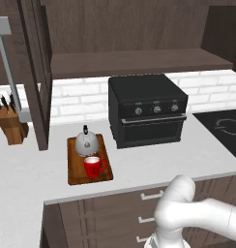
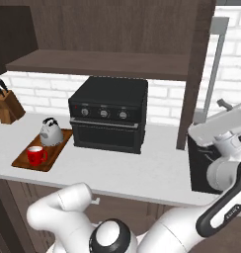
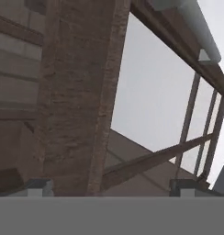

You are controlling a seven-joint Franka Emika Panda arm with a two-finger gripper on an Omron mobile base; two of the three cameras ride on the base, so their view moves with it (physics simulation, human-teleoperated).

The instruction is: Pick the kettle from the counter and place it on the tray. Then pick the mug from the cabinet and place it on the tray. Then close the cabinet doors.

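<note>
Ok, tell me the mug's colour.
Bright red; the mug shows best in the left base view, on the tray.

Place: this was a kitchen.
Signs: black oven (image 1: 148,110) sat on the counter (image 1: 23,174); knife block (image 1: 11,123) left of it; brick backsplash (image 1: 76,99) behind.

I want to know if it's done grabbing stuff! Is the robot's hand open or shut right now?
Hand: open, fingers spread wide, holding nothing; it sits right up against a cabinet door.

A black oven (image 1: 148,110) sits between knife block (image 1: 11,125) and cooktop (image 1: 224,128).
</note>
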